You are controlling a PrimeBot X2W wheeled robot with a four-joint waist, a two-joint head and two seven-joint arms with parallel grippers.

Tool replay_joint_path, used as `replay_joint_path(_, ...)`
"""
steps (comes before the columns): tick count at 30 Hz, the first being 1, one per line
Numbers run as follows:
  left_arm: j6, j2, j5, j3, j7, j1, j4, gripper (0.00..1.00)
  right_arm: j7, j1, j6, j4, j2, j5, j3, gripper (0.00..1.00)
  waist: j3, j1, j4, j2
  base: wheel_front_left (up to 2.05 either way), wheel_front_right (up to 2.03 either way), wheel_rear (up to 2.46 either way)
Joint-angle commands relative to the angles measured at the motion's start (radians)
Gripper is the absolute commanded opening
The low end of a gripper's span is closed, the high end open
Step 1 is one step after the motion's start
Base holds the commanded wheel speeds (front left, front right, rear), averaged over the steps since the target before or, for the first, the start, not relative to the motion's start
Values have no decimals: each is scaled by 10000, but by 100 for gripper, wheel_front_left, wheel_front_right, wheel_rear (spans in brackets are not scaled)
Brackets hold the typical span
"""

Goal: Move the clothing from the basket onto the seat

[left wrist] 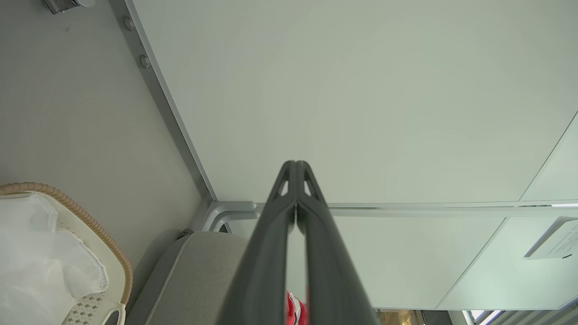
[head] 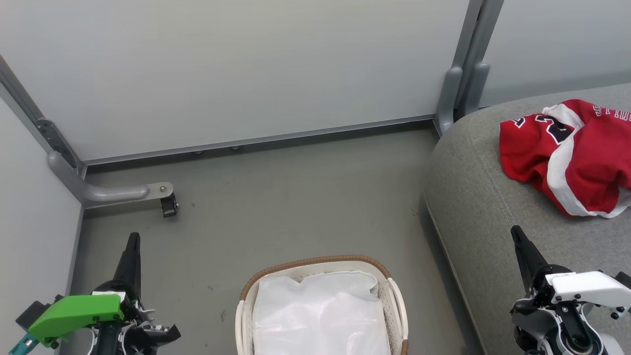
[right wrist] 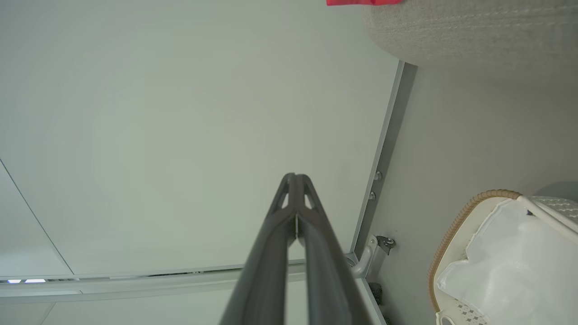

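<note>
Red clothing w/ white trim, black numerals, crumpled on grey seat, far right. Basket, near centre, holds liner. L hand, R hand: fingers together, empty.

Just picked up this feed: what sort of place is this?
Likely a staged home corner in a test bay: pale partition panels on grey metal feet, a grey seat holding the red clothing, and a laundry basket on the floor.

Both closed: left gripper; right gripper
</note>
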State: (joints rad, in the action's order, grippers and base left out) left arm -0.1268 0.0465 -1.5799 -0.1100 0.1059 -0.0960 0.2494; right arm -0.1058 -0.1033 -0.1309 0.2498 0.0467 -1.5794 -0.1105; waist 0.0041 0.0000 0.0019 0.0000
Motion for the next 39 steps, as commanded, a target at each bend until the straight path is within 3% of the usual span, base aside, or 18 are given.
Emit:
replay_joint_path(1, -60, 67, -229, -51, 79, -202, -52, 0, -82, -88, 3, -62, 63, -214, -45, 0, -4, 0, -7, 0, 0, 0, 0)
replay_joint_path(39, -70, 67, -343, -61, 121, -188, -59, 0, -117, -85, 2, -79, 63, -353, -54, 0, -10, 0, -18, 0, 0, 0, 0)
